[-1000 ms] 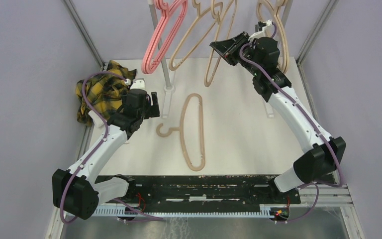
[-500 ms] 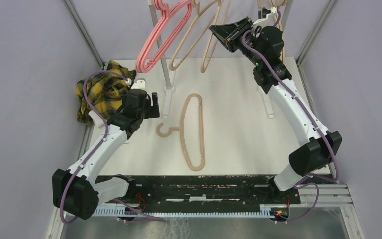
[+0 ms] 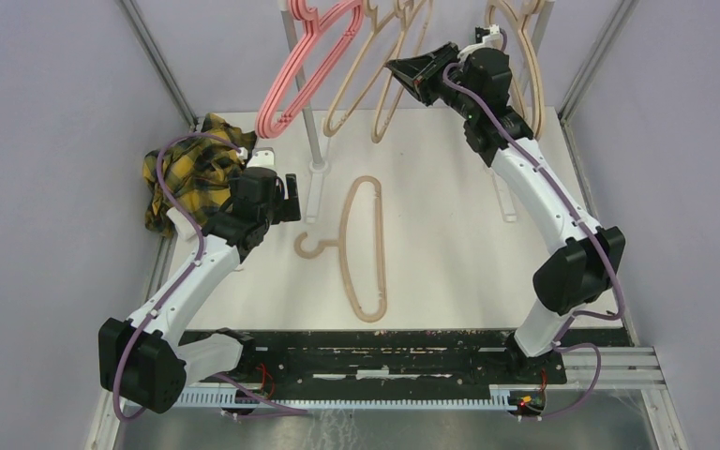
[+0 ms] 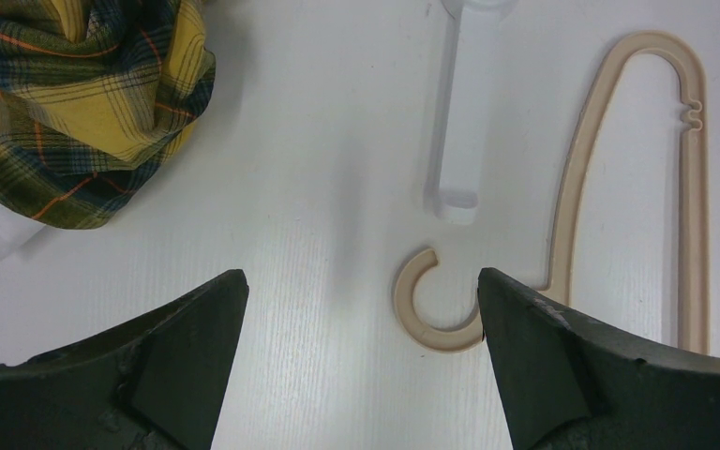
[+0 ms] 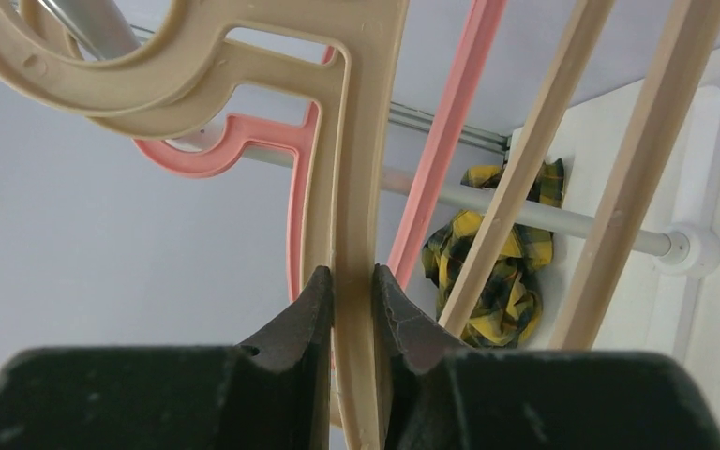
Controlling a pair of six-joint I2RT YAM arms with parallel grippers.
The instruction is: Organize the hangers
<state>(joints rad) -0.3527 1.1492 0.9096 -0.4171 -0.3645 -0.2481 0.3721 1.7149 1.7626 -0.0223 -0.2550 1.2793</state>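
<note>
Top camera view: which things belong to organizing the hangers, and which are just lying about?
Belongs to the job:
- pink hanger and beige hangers on the rail
- held hanger, pinched in the right gripper
- loose hanger, flat on the table

Just lying about:
- plaid cloth, back left

Hung hangers point(image 3: 272, 120): hooks cropped by overhead view's top edge.

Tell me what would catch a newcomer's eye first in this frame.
The right gripper, raised at the back, clamps a hung beige hanger on the rail beside pink hangers. A loose beige hanger lies flat mid-table, the open left gripper near its hook. A yellow plaid cloth sits bunched far left.
</note>
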